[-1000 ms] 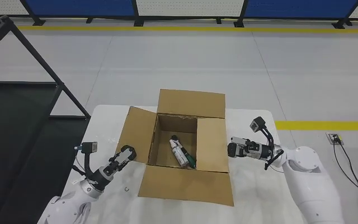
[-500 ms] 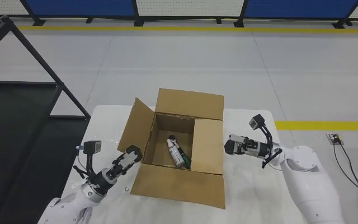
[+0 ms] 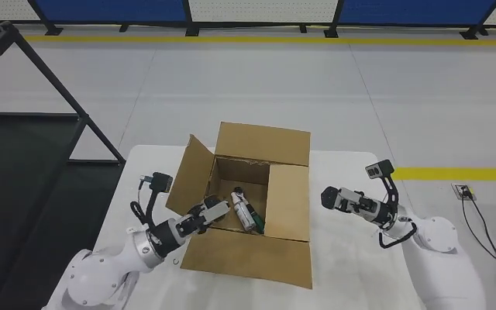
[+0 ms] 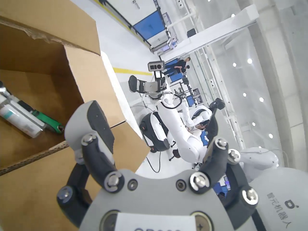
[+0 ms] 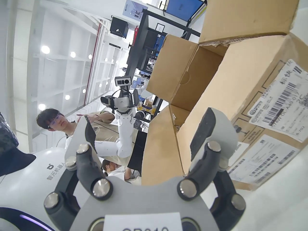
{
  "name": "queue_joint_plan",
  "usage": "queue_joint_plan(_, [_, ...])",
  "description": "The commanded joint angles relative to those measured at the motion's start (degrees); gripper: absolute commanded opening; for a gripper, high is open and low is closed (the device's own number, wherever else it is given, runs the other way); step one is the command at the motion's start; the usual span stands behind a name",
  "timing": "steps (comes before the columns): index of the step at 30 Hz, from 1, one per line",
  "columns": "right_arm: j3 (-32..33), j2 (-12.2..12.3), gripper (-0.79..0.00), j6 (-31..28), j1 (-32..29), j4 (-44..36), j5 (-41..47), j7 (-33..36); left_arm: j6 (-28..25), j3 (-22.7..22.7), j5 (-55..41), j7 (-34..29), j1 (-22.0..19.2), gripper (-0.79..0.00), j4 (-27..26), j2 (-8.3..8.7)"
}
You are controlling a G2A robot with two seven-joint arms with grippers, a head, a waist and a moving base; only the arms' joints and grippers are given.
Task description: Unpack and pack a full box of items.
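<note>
An open cardboard box (image 3: 263, 144) stands mid-table with all flaps spread but the right one, which is folded in over the opening. On its floor lie a white tube (image 3: 242, 208) and a green-handled item (image 3: 258, 225); the same tube (image 4: 19, 118) and green item (image 4: 49, 122) appear in the left wrist view. My left gripper (image 3: 211, 211) hovers open at the box's left front corner, just over the rim and beside the tube. In its own view the left gripper (image 4: 156, 126) holds nothing. My right gripper (image 3: 328, 197) stands open just off the right flap, facing the labelled box side (image 5: 240, 78); the right gripper (image 5: 149, 133) is empty.
The white table (image 3: 349, 260) has bare room to the right of the box and in front of it. A black metal frame (image 3: 46, 85) stands beside the table's left end. A yellow floor line (image 3: 434, 173) runs behind the right arm.
The box slid slightly left and toward the front. My left arm swung up and in from the table's left front to the box's corner. The right gripper drew back a little to the right.
</note>
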Motion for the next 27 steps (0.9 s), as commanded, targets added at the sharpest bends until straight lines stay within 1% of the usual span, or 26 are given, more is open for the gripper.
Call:
queue_joint_plan(1, [0.1, 0.2, 0.000, -0.4, -0.7, -1.1, -0.2, 0.0, 5.1, 2.6, 1.1, -0.4, -3.8, 0.000, -0.1, -0.22])
queue_joint_plan(3, [0.3, 0.3, 0.000, -0.9, -1.6, -2.4, -0.5, -0.5, 9.1, 5.2, 2.0, -1.0, -7.0, 0.000, -0.4, -0.48])
queue_joint_plan(6, [0.2, 0.6, 0.000, -1.5, -3.0, -4.2, -1.2, -1.0, 13.3, 8.5, 5.1, -2.2, -11.6, 0.000, -1.3, -0.78])
queue_joint_plan(8, [0.1, 0.7, 0.000, -1.6, -3.5, -5.0, -1.6, -1.4, 16.3, 10.8, 5.4, -3.2, -14.9, 0.000, -0.1, -1.11])
queue_joint_plan(11, [-0.2, 0.8, 0.000, -2.0, -4.0, -5.6, -1.9, -1.6, 20.5, 14.3, 6.4, -6.3, -21.2, 0.000, 3.8, -1.65])
queue_joint_plan(12, [-0.4, 0.9, 0.000, -2.1, -4.1, -5.8, -2.0, -1.6, 21.9, 15.7, 5.8, -8.2, -23.1, 0.000, 5.6, -1.89])
queue_joint_plan(14, [-0.7, 1.0, 0.000, -2.1, -4.2, -6.2, -2.5, -1.7, 23.4, 18.8, 8.9, -9.7, -28.0, 0.000, 9.7, -2.35])
queue_joint_plan(15, [-0.7, 1.1, 0.000, -2.1, -4.2, -6.4, -2.5, -1.8, 23.8, 19.8, 9.1, -10.7, -29.1, 0.000, 10.9, -2.51])
queue_joint_plan(17, [-0.8, 1.2, 0.000, -2.3, -4.6, -7.1, -2.9, -2.1, 24.7, 22.3, 9.2, -15.7, -32.7, 0.000, 14.9, -2.88])
queue_joint_plan(20, [-0.5, 1.5, 0.000, -1.7, -5.7, -8.3, -3.7, -3.2, 24.7, 22.3, 9.2, -15.7, -32.7, 0.000, 14.9, -2.88])
queue_joint_plan(27, [-0.5, 1.5, 0.000, -1.7, -5.7, -8.3, -3.7, -3.2, 24.7, 22.3, 9.2, -15.7, -32.7, 0.000, 14.9, -2.88])
